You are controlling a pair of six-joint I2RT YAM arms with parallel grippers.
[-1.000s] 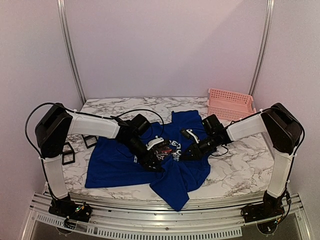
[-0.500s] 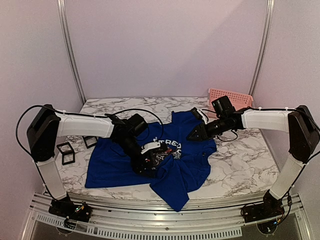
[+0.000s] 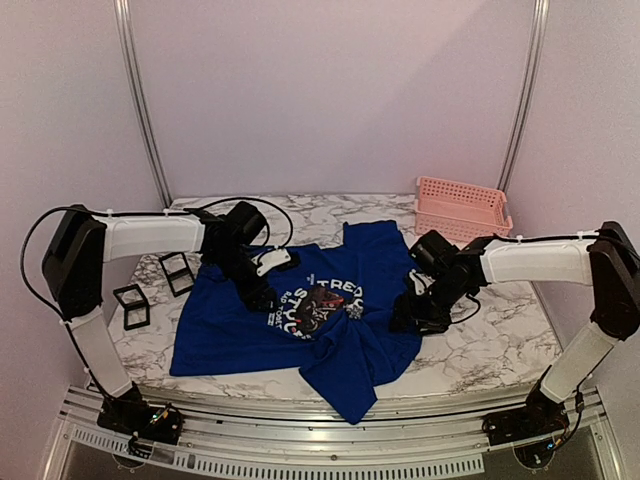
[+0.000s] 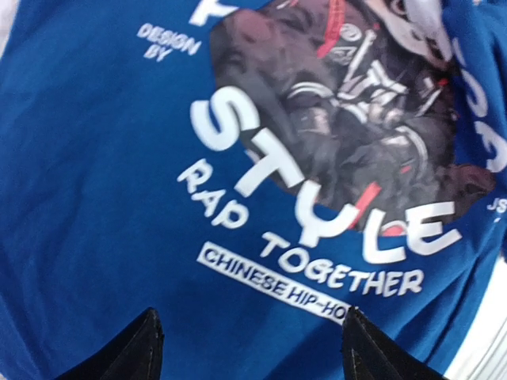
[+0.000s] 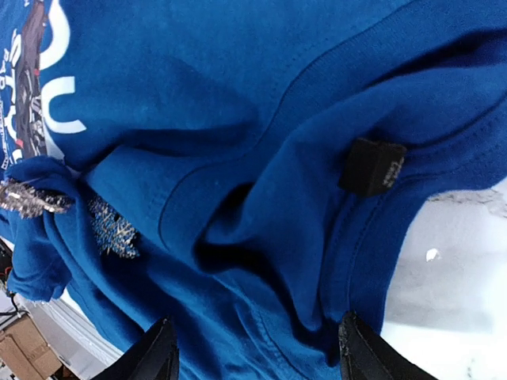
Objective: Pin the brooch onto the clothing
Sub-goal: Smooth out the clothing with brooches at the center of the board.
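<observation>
I count one blue T-shirt, one glittery brooch, one pink basket at the worktop's far right corner, and two black square frames by its left edge.

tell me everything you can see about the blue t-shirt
The T-shirt is royal blue, soft knit cloth, short-sleeved, lying crumpled print-up on the marble table. Its round chest print has white lettering, including STYLE and RAP TOGETHER, around a dark picture. A black tag sits at the neckline, and a silvery sparkly piece lies at a fold.

T-shirt chest print, white lettering just ahead of left gripper: "DESIGN BY", "STYLE", "RAP TOGETHER", boxed "CHINESE HIP-HO…" (cut off).
</observation>
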